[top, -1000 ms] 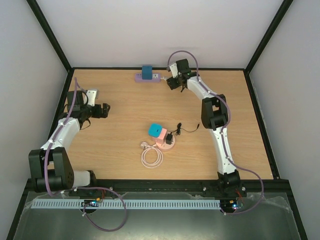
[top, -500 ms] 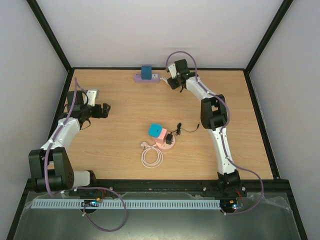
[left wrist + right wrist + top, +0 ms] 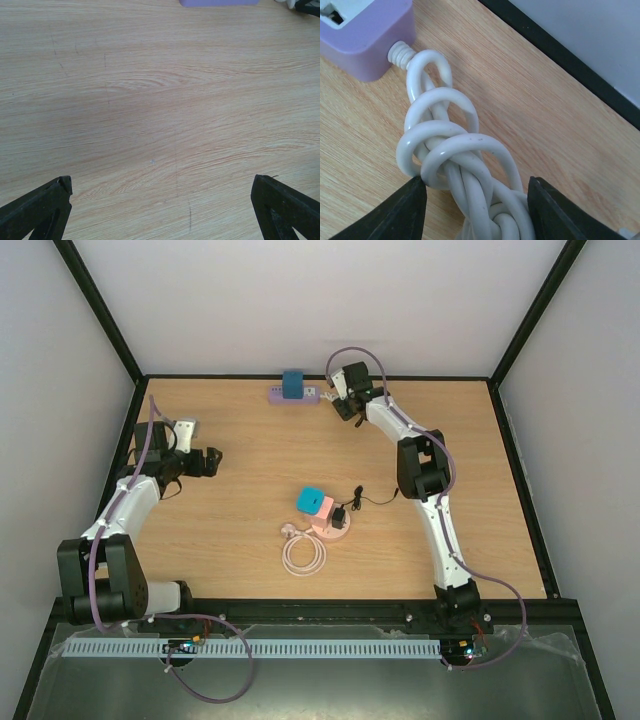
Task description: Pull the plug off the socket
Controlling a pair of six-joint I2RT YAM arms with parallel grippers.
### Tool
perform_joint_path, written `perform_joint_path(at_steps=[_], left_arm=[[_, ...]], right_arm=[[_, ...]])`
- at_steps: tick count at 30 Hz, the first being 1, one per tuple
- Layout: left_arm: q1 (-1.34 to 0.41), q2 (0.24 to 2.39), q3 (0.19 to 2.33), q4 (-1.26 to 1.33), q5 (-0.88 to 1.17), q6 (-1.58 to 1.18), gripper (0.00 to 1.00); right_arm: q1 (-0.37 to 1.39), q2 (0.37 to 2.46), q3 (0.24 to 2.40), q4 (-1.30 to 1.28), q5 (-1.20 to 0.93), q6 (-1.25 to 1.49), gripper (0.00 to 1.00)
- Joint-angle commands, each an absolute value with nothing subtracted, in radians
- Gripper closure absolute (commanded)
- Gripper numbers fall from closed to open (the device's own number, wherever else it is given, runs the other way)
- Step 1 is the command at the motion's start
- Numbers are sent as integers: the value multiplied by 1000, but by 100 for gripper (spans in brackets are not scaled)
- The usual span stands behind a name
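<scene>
A purple power strip (image 3: 278,395) lies at the back edge of the table with a teal plug (image 3: 293,384) standing in it. Its bundled white cable (image 3: 450,145) leaves the strip's end (image 3: 365,35). My right gripper (image 3: 340,406) is open with its fingers on either side of this cable bundle (image 3: 475,190); the left finger touches a loop and the right finger is also against the bundle. My left gripper (image 3: 212,462) is open and empty over bare wood (image 3: 161,182) at the left. The strip's edge shows at the top of the left wrist view (image 3: 220,2).
At mid-table a pink round socket (image 3: 330,527) carries a teal plug (image 3: 311,499) and a black adapter (image 3: 341,514) with a thin black lead. A coiled white cable (image 3: 303,555) lies beside it. A black frame rail (image 3: 560,65) runs just behind the right gripper.
My right gripper has moved a little left and slightly to the front, closer to the purple strip's cable end. The left arm has not moved.
</scene>
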State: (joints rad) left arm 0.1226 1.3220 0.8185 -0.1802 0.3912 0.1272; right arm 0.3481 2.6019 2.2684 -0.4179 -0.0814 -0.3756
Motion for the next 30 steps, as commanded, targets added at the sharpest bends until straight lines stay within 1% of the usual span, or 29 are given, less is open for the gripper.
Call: perform_joint_path(at_steps=[1, 3, 9, 11, 17, 22, 30], left_arm=[[121, 1314, 819, -199, 414, 126, 0], [121, 1314, 822, -202, 416, 126, 0], [121, 1305, 825, -206, 422, 126, 0], [121, 1304, 823, -205, 428, 128, 0], [121, 1291, 821, -207, 448, 134, 0], [120, 1283, 818, -206, 453, 143, 0], [121, 1279, 824, -221, 503, 176, 0]], right_arm=[[345, 2646, 2286, -458, -39, -401, 50], [345, 2640, 2282, -477, -56, -408, 54], [346, 2586, 2208, -501, -109, -437, 72], [344, 2572, 2190, -526, -138, -452, 74], [346, 2524, 2120, -585, -227, -504, 79], [346, 2449, 1987, -594, -288, -545, 82], [350, 2297, 1746, -571, -356, -605, 83]])
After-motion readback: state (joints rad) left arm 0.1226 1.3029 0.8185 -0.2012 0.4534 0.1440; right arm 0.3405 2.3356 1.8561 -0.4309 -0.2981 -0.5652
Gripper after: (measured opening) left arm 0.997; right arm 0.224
